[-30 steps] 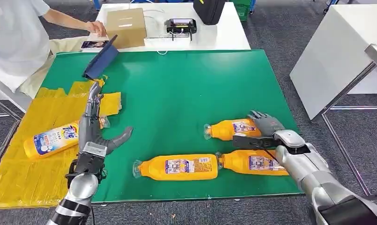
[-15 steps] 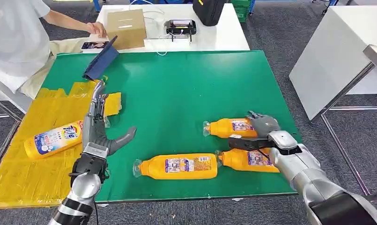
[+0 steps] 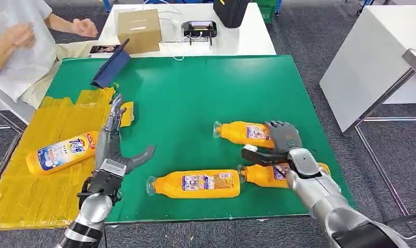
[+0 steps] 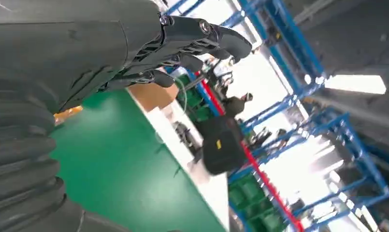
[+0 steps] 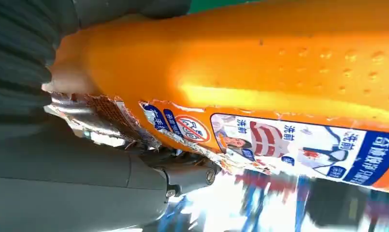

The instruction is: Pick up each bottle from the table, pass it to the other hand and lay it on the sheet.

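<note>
Right hand (image 3: 282, 138) wrapped around the label end of one orange bottle (image 3: 243, 133), fingers (image 3: 276, 127) closed over it, thumb stretched along its near side; in the right wrist view the same bottle (image 5: 260, 67) pressed tight against the palm. Cannot tell whether lifted off the green table (image 3: 205, 93) or just resting on it. Held bottle lying on its side, cap pointing toward the yellow sheet (image 3: 35, 170).

Just nearer than the held bottle, a second bottle (image 3: 265, 174) on its side, partly under the right forearm. Cap-to-base beside that one, on the sheet's side, a third bottle (image 3: 195, 183).

On the yellow sheet, a fourth bottle (image 3: 61, 151), tilted, cap end toward the green table.

Left hand (image 3: 111, 147) between the sheet's bottle and the third bottle, holding nothing, fingers (image 3: 114, 111) straight and together, thumb splayed out toward the third bottle.

Beyond the sheet, a blue tablet (image 3: 111, 67) propped up, a cardboard box (image 3: 139, 29), and a person's arms (image 3: 66, 26).
</note>
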